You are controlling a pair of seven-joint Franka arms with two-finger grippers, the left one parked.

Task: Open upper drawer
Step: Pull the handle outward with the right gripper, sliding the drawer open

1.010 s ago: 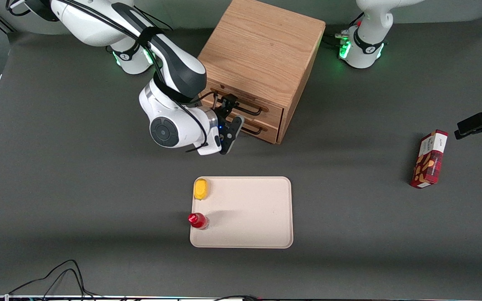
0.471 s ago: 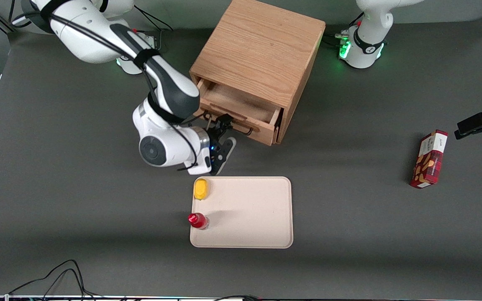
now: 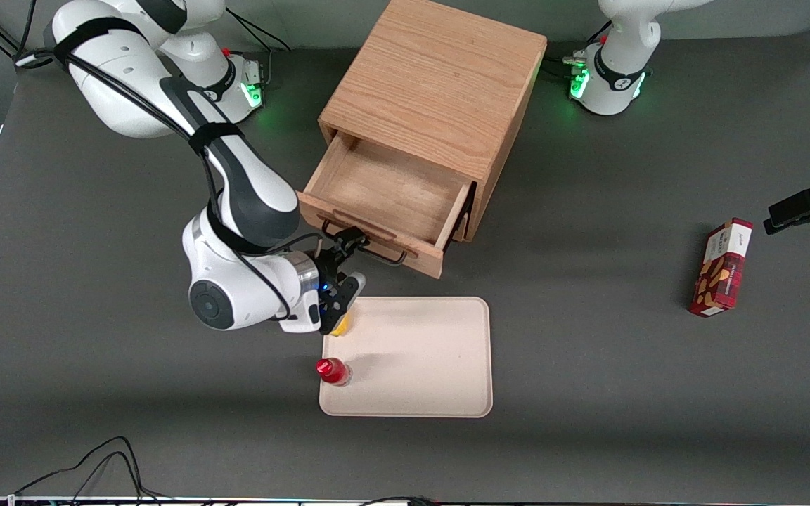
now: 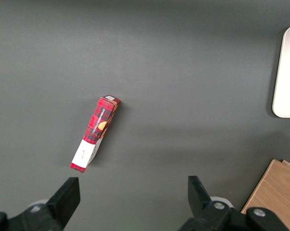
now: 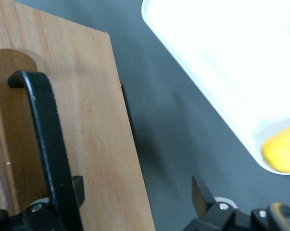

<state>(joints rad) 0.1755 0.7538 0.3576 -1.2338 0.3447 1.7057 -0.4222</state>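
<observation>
upper drawer [image 3: 385,191]: light oak, visible grain, pulled well out of the cabinet [image 3: 440,91] toward the front cam, inside bare wood, shallow box shape.
handle [image 5: 47,139]: thin black wire/bar w/ rounded bend, sits in a recessed cutout on the drawer front.
gripper [image 3: 344,270]: at the drawer front, one black finger hooked by the handle, the other hanging out over the tray corner; spread wide, not pinching anything afaict.
arm: bent at elbow, wrist rolled sideways, white shells + black cables, well above the table.
tray [image 3: 419,365]: cream, matte, rounded-corner rectangle, nearer the cam than the drawer.
yellow item [image 5: 282,154]: smooth, rounded, in tray corner under the gripper.
red-capped bottle [image 3: 332,370]: upright at tray edge.
red plaid box [image 3: 721,267]: flat carton, toward the parked arm's end.
</observation>
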